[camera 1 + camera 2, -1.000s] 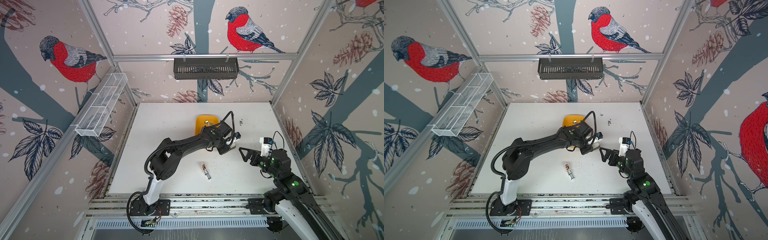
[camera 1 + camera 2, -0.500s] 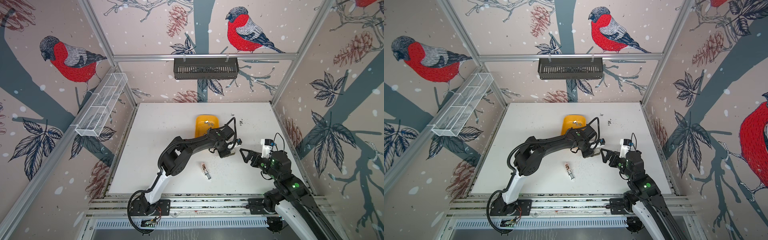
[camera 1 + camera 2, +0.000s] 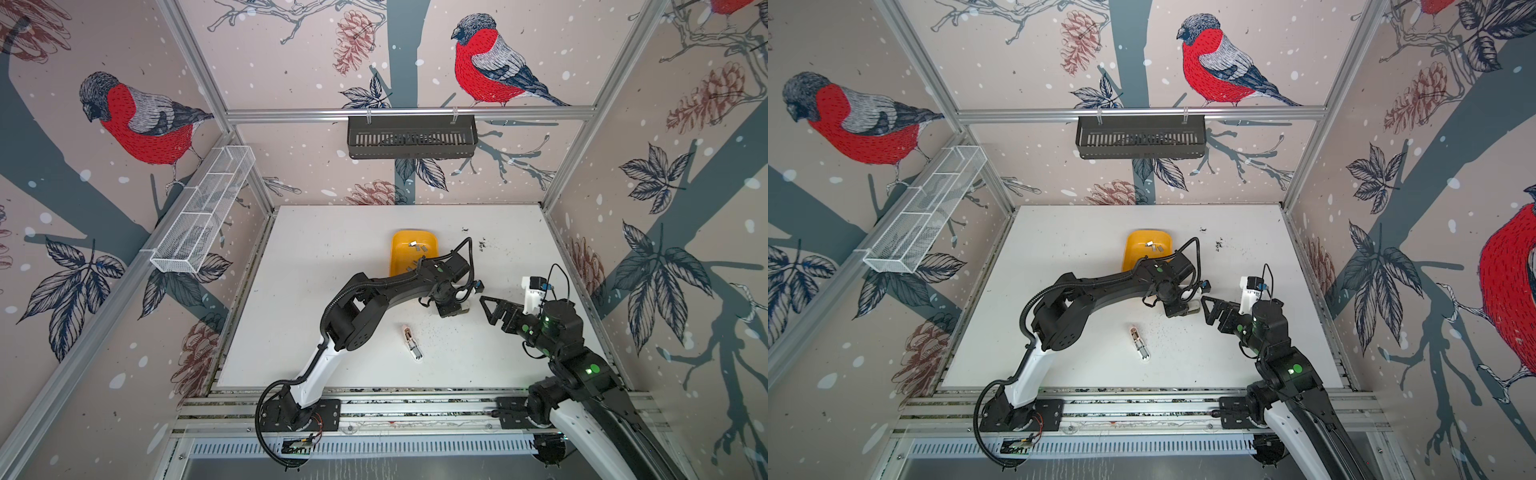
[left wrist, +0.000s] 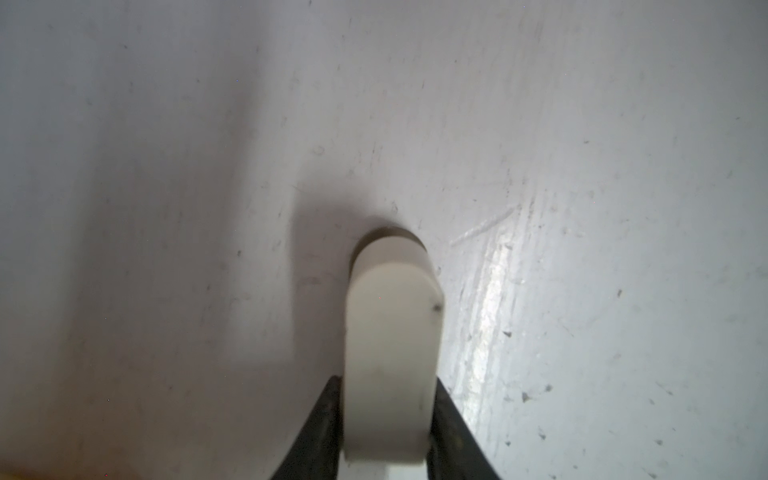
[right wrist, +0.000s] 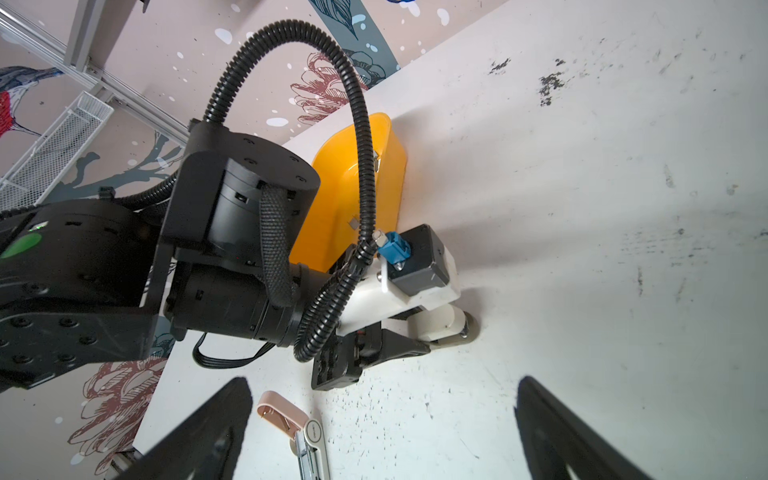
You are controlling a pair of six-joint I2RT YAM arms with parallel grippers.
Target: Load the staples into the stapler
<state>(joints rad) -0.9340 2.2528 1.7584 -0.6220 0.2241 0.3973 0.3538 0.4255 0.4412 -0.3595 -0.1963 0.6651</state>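
Bullfinch-and-pinecone wallpaper on all sides of a scuffed white counter (image 3: 332, 291), with a black slotted basket (image 3: 411, 133) hung on the back rail and a white wire-mesh basket (image 3: 203, 208) on the side wall. Toward the back of the counter, a shallow yellow plastic dish (image 3: 401, 259); inside it, the staples (image 3: 414, 245), a few short grey metal strips lying loose. Nearer the front, well apart from the dish, a small pink-and-silver stapler (image 3: 411, 343), lying flat and swung open, untouched by either arm. Off to the right of both, the left tool (image 3: 459, 309), pointed down with a cream, round-ended object between its black fingers, down at the counter. Cannot tell any hold on a strip: the cream object fills the space between its two fingers in the left wrist view, too little showing from above. Just beside it, not touching, the right tool (image 3: 488, 309), spread wide with nothing held; in the right wrist view, its two black fingers (image 5: 208, 428) far apart over the counter, with the stapler in sight between them, close to one finger. Dark specks and scratches across the counter around both tools.
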